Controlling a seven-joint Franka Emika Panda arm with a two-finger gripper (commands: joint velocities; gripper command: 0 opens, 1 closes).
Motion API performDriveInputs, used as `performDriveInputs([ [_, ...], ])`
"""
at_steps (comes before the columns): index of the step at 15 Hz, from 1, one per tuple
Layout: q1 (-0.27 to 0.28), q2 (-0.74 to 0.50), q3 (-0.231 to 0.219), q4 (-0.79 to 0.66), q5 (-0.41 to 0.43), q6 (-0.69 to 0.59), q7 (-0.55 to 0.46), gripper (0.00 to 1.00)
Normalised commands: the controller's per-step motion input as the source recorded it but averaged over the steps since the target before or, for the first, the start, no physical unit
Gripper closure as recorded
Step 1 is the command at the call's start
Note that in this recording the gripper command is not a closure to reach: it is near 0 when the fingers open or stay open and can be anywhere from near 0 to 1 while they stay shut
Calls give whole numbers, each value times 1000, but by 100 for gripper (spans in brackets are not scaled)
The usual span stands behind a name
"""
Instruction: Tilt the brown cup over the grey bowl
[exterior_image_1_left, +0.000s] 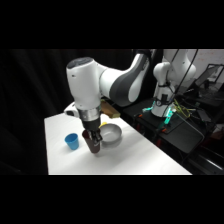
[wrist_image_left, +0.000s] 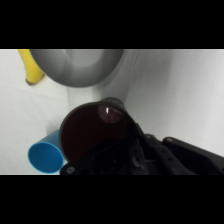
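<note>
The brown cup (exterior_image_1_left: 93, 143) hangs from my gripper above the table, just left of the grey bowl (exterior_image_1_left: 111, 133), near the table's middle. My gripper (exterior_image_1_left: 91, 136) points straight down and is shut on the cup at its rim. In the wrist view the brown cup (wrist_image_left: 92, 131) shows its dark open mouth right against the black linkage of the gripper (wrist_image_left: 116, 152). The grey bowl (wrist_image_left: 75, 65) lies beyond the cup at the top of that view, and it looks empty.
A small blue cup (exterior_image_1_left: 72, 141) stands on the table left of the brown cup, close beside it in the wrist view (wrist_image_left: 46, 156). A yellow object (wrist_image_left: 30, 67) lies by the bowl's far side. The white table (exterior_image_1_left: 145, 160) stretches to the right.
</note>
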Motion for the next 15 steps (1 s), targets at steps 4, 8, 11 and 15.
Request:
performDriveInputs([
  [4,59,-46,-41,-121,-117,164,123,8],
  [8,78,-84,-49,-193,-137,184,133,8],
  [11,82,-148,-57,-188,-147,147,133,0],
  [15,61,-271,-41,-186,-128,48,70,0],
])
